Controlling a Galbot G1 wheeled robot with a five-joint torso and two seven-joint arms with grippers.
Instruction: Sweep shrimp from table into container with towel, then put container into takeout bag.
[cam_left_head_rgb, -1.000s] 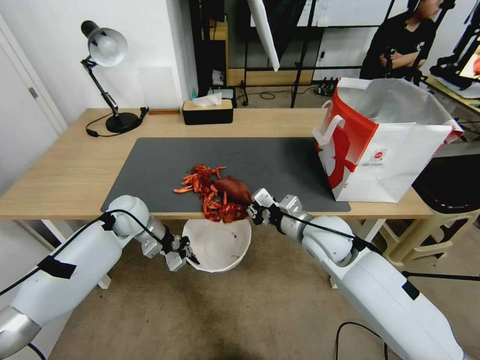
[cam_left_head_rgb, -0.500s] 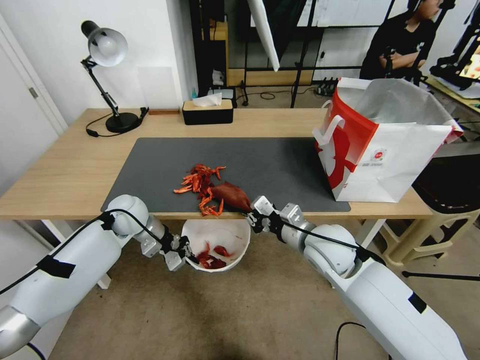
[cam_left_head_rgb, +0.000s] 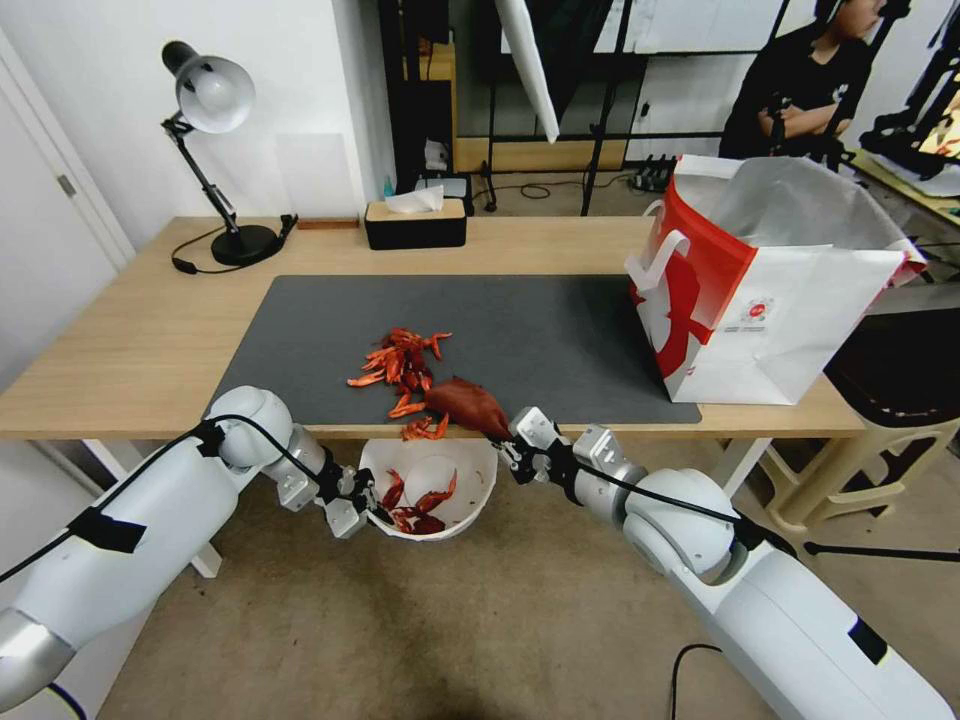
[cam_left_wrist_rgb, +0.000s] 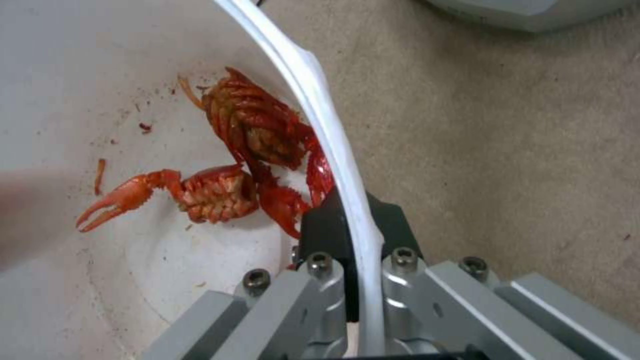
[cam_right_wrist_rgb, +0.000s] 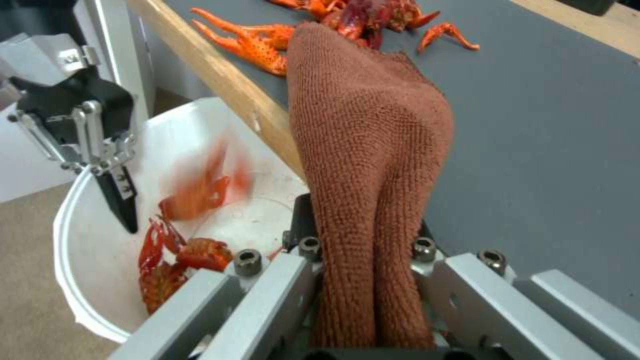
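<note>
Gripping thin white container (cam_left_head_rgb: 470, 500) rim, left jaws; right jaws clamp nubby towel (cam_left_head_rgb: 468, 405).

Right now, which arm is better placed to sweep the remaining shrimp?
Right. The right gripper already holds the towel beside the shrimp on the table; the left gripper holds the bowl below the edge.
</note>
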